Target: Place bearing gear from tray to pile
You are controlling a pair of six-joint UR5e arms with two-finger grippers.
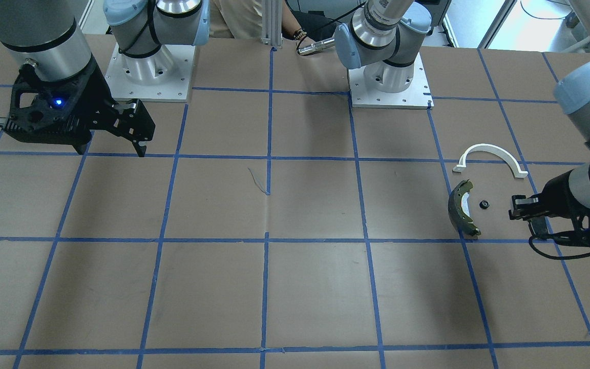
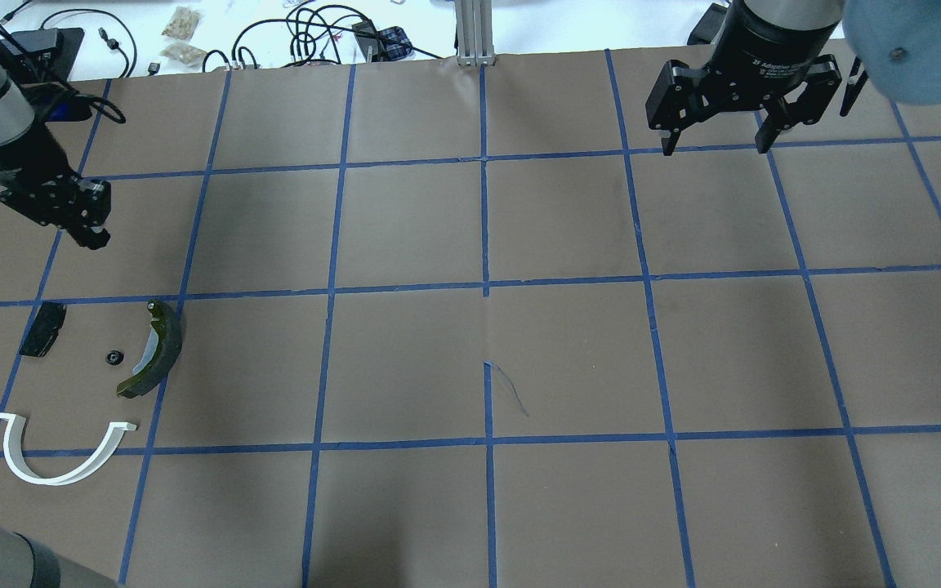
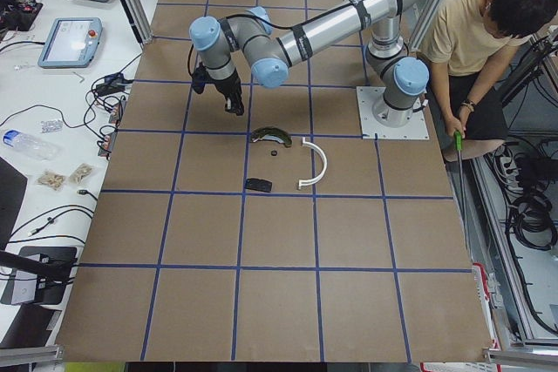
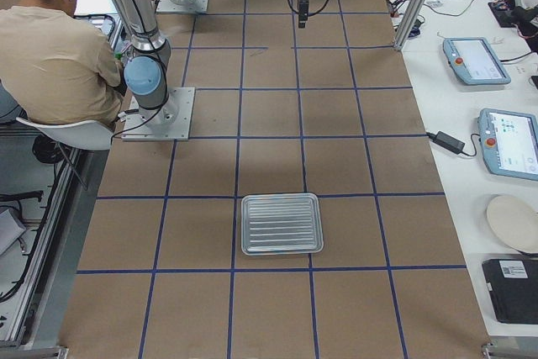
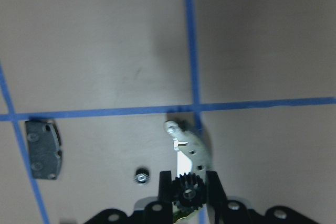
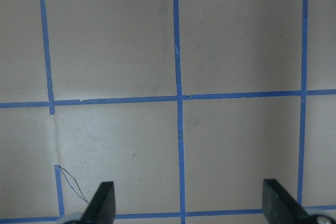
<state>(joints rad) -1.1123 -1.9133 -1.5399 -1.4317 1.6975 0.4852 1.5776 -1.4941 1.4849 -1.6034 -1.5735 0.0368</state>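
We see the left gripper (image 2: 93, 237) clamped on the bearing gear (image 5: 187, 192), a small black toothed wheel pinched between its 2 fingers (image 5: 212, 182). The gear is off the tray (image 4: 245, 224) and in the air at the pile's end of the table (image 2: 568, 359). In the left wrist view it hangs in front of the lower end of the brake shoe (image 2: 156, 351). It sits well above the surface.

The pile has 4 parts lying apart from one another. The curved grey-olive brake shoe lies nearest the table's middle. A white plastic arch (image 1: 487, 147) lies on the robot's side of it, across a blue tape line (image 2: 332, 289). A black oblong pad (image 2: 43, 328) lies toward the table's left end, touching another tape line. Between pad and shoe sits a small black round part (image 2: 113, 357), possibly a second gear, though it is too small for us to be sure.

The right gripper (image 2: 715, 149) hangs above bare table with its jaws spread wide and nothing between them. The silver tray sits well apart from the pile at the table's right end. In the right side view we see only its ribbed floor.

An operator (image 3: 488, 37) sits beside the left arm's base.
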